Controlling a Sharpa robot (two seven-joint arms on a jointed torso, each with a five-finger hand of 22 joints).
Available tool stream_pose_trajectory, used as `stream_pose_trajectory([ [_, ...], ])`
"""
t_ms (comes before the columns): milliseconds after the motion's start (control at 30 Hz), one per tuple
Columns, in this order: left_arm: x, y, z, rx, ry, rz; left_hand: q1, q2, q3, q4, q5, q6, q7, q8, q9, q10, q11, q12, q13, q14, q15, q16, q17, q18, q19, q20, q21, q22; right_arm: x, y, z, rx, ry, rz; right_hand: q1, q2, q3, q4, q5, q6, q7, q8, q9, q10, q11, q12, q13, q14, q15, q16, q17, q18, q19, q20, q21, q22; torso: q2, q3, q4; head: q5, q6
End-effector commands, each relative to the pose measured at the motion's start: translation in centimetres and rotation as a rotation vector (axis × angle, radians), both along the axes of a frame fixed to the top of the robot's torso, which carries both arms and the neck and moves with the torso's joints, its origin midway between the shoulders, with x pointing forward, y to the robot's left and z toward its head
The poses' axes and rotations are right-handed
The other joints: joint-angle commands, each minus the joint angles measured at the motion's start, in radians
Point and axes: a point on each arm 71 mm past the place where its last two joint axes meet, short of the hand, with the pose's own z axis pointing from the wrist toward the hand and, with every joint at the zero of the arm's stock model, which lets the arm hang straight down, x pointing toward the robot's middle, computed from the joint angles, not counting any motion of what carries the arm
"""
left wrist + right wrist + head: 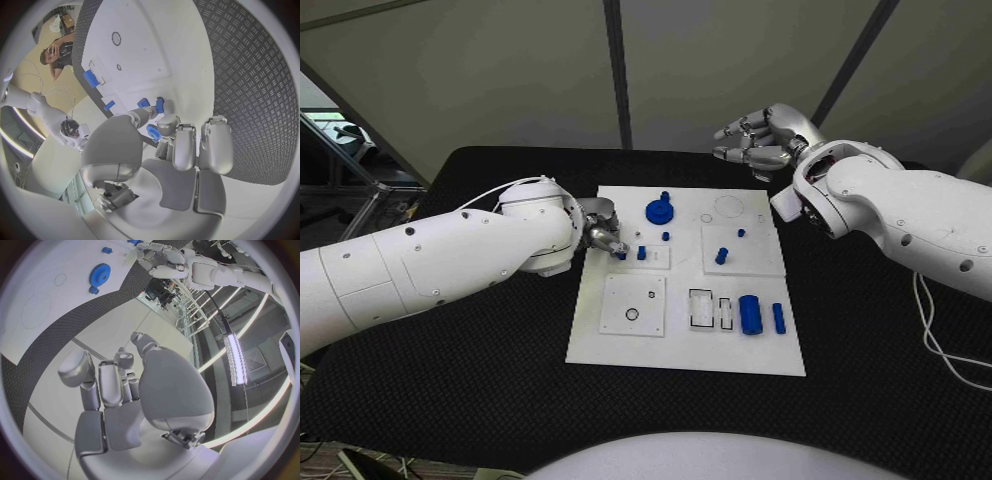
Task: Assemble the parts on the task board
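The left robot hand pinches a small blue plastic peg at the white rectangular task board; its arm hides most of the fingers. The right robot hand hangs beyond the board's far edge, fingers curled, holding nothing. A blue gear stands on the board.

Black table, textured mat surface with a diamond-weave grain in the left wrist view. Behind it, pale grey-beige wall panels split by dark seams, one upright, others slanting. Glazing with metal frame at the left edge of the head view. White cable lies on the table at right. Long bright ceiling light strip overhead, curved.
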Motion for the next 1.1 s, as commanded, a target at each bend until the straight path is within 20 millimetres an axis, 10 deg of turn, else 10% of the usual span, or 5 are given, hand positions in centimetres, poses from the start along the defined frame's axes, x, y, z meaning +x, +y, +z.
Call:
stream_pose_trajectory([
  [33, -0.37, -0.21, -0.79, 0.01, 0.059, -0.022, -0.013, -0.001, 0.108, -0.119, 0.004, 0.007, -0.007, 0.008, 0.003, 0.019, -0.012, 0.006, 0.002, 0.069, -0.008, 0.005, 0.136, -0.034, 0.013, -0.006, 0.007, 0.117, 0.01, 0.08, 0.11, 0.0, -0.002, 0.006, -0.01, 0.003, 0.003, 0.001, 0.005, -0.002, 0.0, 0.005, -0.002, -0.006, 0.001, 0.0, -0.001, 0.023, -0.006, -0.004, -0.001, 0.014, 0.001, -0.007, -0.006, -0.001, 0.0, -0.0002, 0.0002, 0.0, -0.002],
  [633, 0.1, -0.08, -0.98, 0.015, 0.065, -0.012, -0.059, 0.018, 0.042, -0.088, 0.001, 0.026, -0.023, 0.021, 0.014, 0.04, -0.024, 0.025, 0.023, 0.07, -0.017, 0.005, 0.137, -0.038, 0.021, -0.014, 0.018, 0.129, 0.02, 0.07, 0.1, 0.0, -0.002, 0.005, -0.009, 0.003, 0.006, 0.001, 0.006, -0.001, 0.001, 0.007, -0.001, -0.008, 0.001, 0.0, -0.003, 0.024, -0.006, -0.005, -0.001, 0.014, 0.002, -0.007, -0.008, -0.003, 0.001, 0.0006, -0.0004, -0.001, -0.007],
  [1100, 0.43, 0.18, -1.01, 0.015, 0.059, 0.003, -0.128, 0.045, -0.173, -0.002, -0.004, 0.056, -0.03, 0.006, 0.006, 0.045, -0.029, 0.039, 0.039, 0.07, -0.021, 0.005, 0.137, -0.04, 0.026, -0.019, 0.022, 0.138, 0.04, 0.0, 0.1, 0.0, -0.002, 0.002, -0.011, 0.003, 0.006, 0.002, 0.006, -0.001, 0.001, 0.007, -0.001, -0.008, 0.001, -0.001, -0.003, 0.024, -0.006, -0.006, -0.002, 0.014, 0.001, -0.007, -0.008, -0.004, 0.0, 0.0001, 0.0002, -0.003, -0.009],
])
